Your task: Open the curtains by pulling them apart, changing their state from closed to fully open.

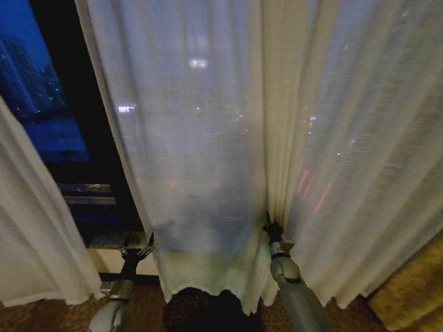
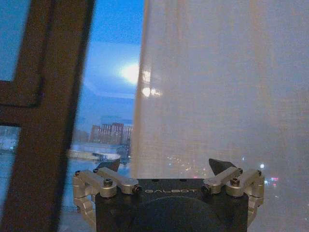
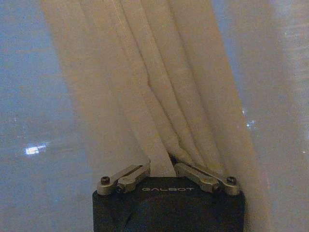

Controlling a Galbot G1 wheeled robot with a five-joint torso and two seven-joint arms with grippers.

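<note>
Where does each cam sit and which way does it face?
Head: up on the robot, facing forward and down at the curtains; both arms show.
Left wrist: on the left arm, behind the open left tool, facing window and curtain edge.
Right wrist: behind the right tool, shut on bunched pleats.
Shared: the curtains.

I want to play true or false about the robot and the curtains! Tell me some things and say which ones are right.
1. The right hand is pinching a bunch of curtain folds. True.
2. The left hand is squeezing the curtain too. False: it is open, with the curtain's edge just beyond it.
3. The curtains are pulled all the way open. False: the big see-through curtain covers most of the window.
4. It is dark outside, with city lights shining through the curtain. True.
5. The left hand is high up by the ceiling. False: it is low, by the window sill.
</note>
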